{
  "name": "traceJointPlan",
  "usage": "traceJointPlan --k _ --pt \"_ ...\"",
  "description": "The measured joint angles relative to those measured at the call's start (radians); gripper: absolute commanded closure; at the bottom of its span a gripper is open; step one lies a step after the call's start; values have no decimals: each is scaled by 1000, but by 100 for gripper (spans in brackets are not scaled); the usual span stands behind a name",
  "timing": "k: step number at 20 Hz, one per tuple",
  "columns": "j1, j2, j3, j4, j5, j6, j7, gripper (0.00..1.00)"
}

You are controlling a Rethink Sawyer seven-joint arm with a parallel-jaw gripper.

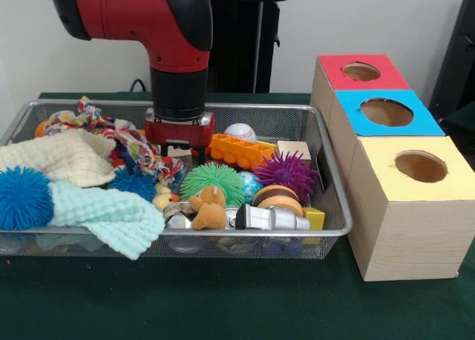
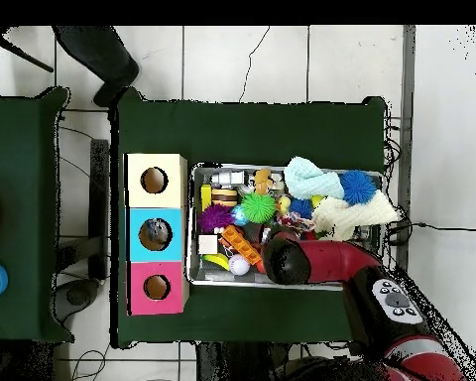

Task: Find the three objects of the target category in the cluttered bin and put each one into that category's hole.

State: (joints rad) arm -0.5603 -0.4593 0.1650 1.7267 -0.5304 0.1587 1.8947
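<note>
Three holed boxes stand in a row beside the wire bin [image 1: 326, 178] in the front view: red-topped [image 1: 361, 72], blue-topped [image 1: 386, 112] and yellow-topped [image 1: 420, 166]. Which category is wanted is not shown, so any of the clutter may be the target. The gripper [image 1: 179, 145] is down among the toys at about eleven o'clock from the green spiky ball [image 1: 211, 179], just beside the orange block [image 1: 239, 150] and touching or nearly touching the patterned cloth [image 1: 119, 134]. Its tips are buried behind the heap, so I cannot tell whether it is wide, narrow or holding something. A purple spiky ball [image 1: 286, 172] sits at three o'clock of the green one, a blue spiky ball [image 1: 22, 199] at nine o'clock, and a white ball [image 1: 239, 132] lies toward the back.

From overhead, the arm [image 2: 331, 263] covers the bin's [image 2: 190, 226] lower middle (the gripper itself is hidden under the wrist). The green spiky ball [image 2: 258, 207] lies at about twelve o'clock of the wrist, the purple spiky ball [image 2: 217, 216] at ten. The yellow-topped box [image 2: 155, 181], blue-topped box [image 2: 155, 234] and red-topped box [image 2: 156, 288] line the bin's nine o'clock side.

My worry: a close here could snag the cloth along with a toy, dragging neighbours out on the lift, or the squashy spikes could slip free over the rim.
</note>
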Motion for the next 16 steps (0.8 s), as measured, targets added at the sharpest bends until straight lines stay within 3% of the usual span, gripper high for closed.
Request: traceJointPlan --k 3,4,16 --pt "2 3 -7 0 5 -13 0 0" --pt "10 3 -20 0 5 -20 0 100" --pt "37 5 -50 0 19 -38 0 100"
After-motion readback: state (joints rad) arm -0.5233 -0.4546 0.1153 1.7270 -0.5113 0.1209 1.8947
